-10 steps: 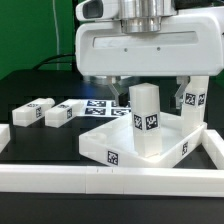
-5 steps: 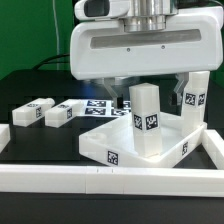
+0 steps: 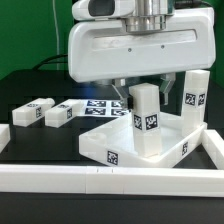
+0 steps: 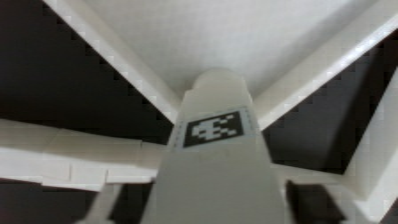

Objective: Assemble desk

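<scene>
The white desk top (image 3: 108, 143) lies upside down as a rimmed tray in the middle of the exterior view. One white tagged leg (image 3: 146, 122) stands upright in its near corner. My gripper (image 3: 144, 88) hangs straight over this leg, shut on its upper end. In the wrist view the leg (image 4: 217, 130) runs between my fingers, gripper (image 4: 217, 206), with the desk top (image 4: 231, 35) below. A second leg (image 3: 193, 100) stands upright at the tray's far corner on the exterior view's right. Two more legs (image 3: 32, 110) (image 3: 62, 113) lie flat on the table to the exterior view's left.
The marker board (image 3: 100, 108) lies flat behind the desk top. A long white border rail (image 3: 60, 181) runs along the front and turns up the exterior view's right side (image 3: 214, 148). The table surface is black.
My hand has turned in place, uncovering more of the far right leg. The held leg has not turned about its own axis and stays in its corner.
</scene>
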`<state>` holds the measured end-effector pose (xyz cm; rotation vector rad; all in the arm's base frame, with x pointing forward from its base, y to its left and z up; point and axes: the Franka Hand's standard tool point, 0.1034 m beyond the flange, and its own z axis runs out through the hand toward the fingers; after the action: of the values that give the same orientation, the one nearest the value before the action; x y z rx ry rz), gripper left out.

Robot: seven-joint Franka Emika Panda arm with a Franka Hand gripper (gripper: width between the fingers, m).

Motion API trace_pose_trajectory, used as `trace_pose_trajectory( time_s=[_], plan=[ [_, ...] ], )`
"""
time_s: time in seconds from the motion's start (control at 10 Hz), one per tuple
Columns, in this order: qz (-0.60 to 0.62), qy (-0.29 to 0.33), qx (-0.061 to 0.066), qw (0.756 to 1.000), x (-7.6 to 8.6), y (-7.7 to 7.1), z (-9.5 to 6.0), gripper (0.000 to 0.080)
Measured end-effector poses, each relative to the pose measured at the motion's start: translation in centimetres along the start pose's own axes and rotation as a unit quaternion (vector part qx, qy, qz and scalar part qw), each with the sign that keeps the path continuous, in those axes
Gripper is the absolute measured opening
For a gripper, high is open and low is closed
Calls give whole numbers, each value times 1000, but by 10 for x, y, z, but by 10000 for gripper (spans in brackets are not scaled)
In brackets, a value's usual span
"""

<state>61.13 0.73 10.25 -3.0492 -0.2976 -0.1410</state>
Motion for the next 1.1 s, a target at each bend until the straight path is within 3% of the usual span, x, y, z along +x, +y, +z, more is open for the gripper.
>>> trace_pose_trajectory(
  time_s=[0.1,0.3,0.6,0.9,1.1],
  plan=[
    [3,0,0,1000,0,0,0,288],
    [17,0,0,1000,0,0,0,288],
    [136,0,1,991,-1,1,0,288],
    [271,0,1,963,0,0,0,289],
    [385,-1,1,923,0,-2,0,290]
  ],
)
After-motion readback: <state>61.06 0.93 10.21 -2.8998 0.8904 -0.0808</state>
